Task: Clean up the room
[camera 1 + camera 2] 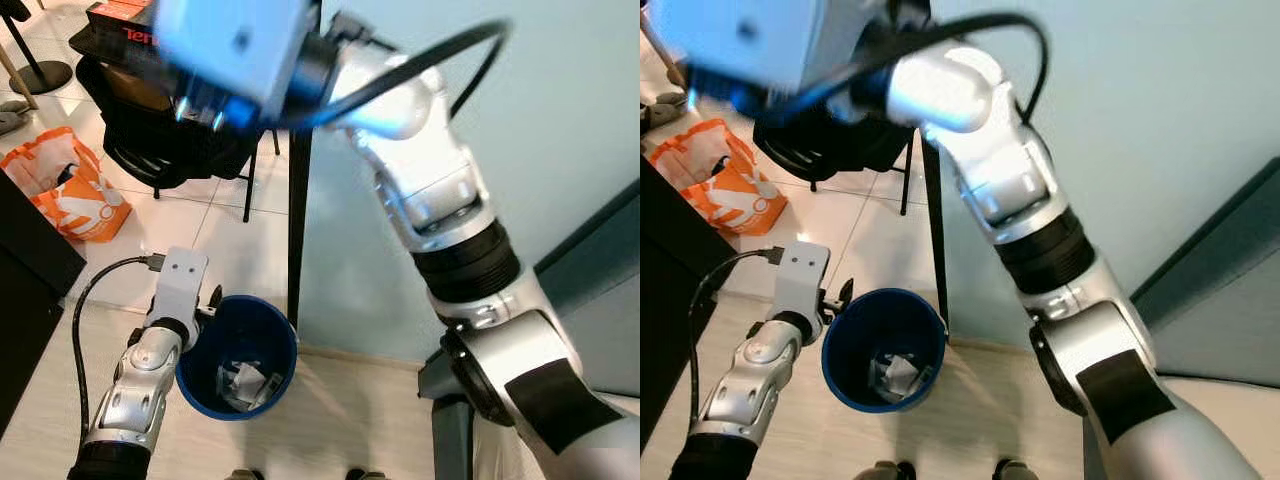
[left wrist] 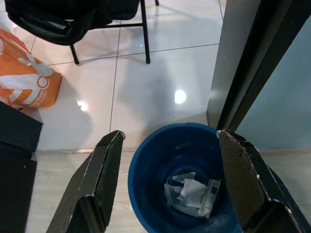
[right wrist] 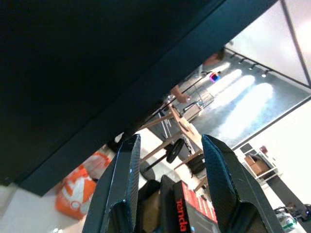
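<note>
A round blue waste bin stands on the pale tiled floor beside a black post. Crumpled white paper lies at its bottom. My left gripper hangs above the bin's far left rim, open wide, nothing between its fingers; the bin's mouth and the paper lie below them. My right arm is raised high across the picture, its wrist block blurred at the top. My right gripper is open and empty, pointing toward a dark panel and the far room.
An orange and white bag sits on the floor at the left. A black chair piled with dark things and a red "Tenda" box stands behind the bin. Black furniture is at the left, with a pale blue wall on the right.
</note>
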Robot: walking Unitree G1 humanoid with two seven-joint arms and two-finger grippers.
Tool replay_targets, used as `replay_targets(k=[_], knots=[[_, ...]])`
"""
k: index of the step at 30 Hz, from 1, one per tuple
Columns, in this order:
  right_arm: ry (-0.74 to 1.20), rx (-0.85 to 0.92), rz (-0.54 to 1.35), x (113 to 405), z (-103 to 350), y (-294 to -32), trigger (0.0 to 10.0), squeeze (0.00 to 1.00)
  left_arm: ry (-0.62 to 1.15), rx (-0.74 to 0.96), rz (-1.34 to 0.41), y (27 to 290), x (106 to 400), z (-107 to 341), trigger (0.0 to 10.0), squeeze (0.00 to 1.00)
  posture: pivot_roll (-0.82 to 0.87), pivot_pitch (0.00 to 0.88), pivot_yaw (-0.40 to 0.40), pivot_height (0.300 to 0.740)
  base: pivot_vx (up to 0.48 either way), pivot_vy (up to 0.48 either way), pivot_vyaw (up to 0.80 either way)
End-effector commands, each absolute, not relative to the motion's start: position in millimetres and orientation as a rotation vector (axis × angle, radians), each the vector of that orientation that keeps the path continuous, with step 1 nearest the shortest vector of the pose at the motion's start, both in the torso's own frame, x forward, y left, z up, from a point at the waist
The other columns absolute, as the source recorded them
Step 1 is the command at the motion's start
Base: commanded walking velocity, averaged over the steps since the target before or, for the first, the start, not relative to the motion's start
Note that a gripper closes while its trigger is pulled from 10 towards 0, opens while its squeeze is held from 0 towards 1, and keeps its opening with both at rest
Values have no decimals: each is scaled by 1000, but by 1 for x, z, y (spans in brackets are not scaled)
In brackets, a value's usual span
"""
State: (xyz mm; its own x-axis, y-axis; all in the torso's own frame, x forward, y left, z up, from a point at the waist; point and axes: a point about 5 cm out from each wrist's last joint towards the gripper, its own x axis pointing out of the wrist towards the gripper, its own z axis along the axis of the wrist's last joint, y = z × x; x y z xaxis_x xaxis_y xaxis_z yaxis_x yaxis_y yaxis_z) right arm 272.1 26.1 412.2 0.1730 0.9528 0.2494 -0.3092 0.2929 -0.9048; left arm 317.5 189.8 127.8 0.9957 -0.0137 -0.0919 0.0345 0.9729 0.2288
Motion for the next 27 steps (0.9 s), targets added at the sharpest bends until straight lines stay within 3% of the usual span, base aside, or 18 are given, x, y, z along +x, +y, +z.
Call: replay_targets(k=[1,6,11,12,13,14,16,18,20,21,23,24,26,27], knots=[[-1044,-831,1028,266,416,27,10000,0,116,243,-31,192,314,123,10000,0,38,295,-15,740,0,0,0],[-1037,-755,772,285,438,0,10000,0,125,251,-22,196,310,121,10000,0,46,282,-11,740,0,0,0],[-930,-592,719,304,446,-19,10000,0,128,241,-9,197,308,119,10000,0,42,276,-14,740,0,0,0],[-878,-544,720,309,443,-52,10000,0,129,239,-7,196,307,118,10000,0,41,269,-16,740,0,0,0],[-878,-544,720,309,443,-52,10000,0,129,239,-7,196,307,118,10000,0,41,269,-16,740,0,0,0],[-802,-443,729,317,422,-80,10000,0,129,232,0,196,306,117,10000,0,42,264,-17,740,0,0,0],[-802,-443,729,317,422,-80,10000,0,129,232,0,196,306,117,10000,0,42,264,-17,740,0,0,0],[-650,-236,707,329,367,-109,10000,0,134,225,14,197,303,114,10000,0,42,233,-11,740,0,0,0],[-650,-236,707,329,367,-109,10000,0,134,225,14,197,303,114,10000,0,42,233,-11,740,0,0,0],[-567,-158,680,336,337,-111,10000,0,136,225,17,198,302,113,10000,0,42,228,-9,740,0,0,0],[-567,-158,680,336,337,-111,10000,0,136,225,17,198,302,113,10000,0,42,228,-9,740,0,0,0],[-489,-97,636,343,307,-112,10000,0,141,226,18,199,301,111,10000,0,42,216,-11,740,0,0,0],[-489,-97,636,343,307,-112,10000,0,141,226,18,199,301,111,10000,0,42,216,-11,740,0,0,0],[-416,-60,607,346,280,-113,10000,0,144,228,16,198,300,110,10000,0,47,205,-19,740,0,0,0]])
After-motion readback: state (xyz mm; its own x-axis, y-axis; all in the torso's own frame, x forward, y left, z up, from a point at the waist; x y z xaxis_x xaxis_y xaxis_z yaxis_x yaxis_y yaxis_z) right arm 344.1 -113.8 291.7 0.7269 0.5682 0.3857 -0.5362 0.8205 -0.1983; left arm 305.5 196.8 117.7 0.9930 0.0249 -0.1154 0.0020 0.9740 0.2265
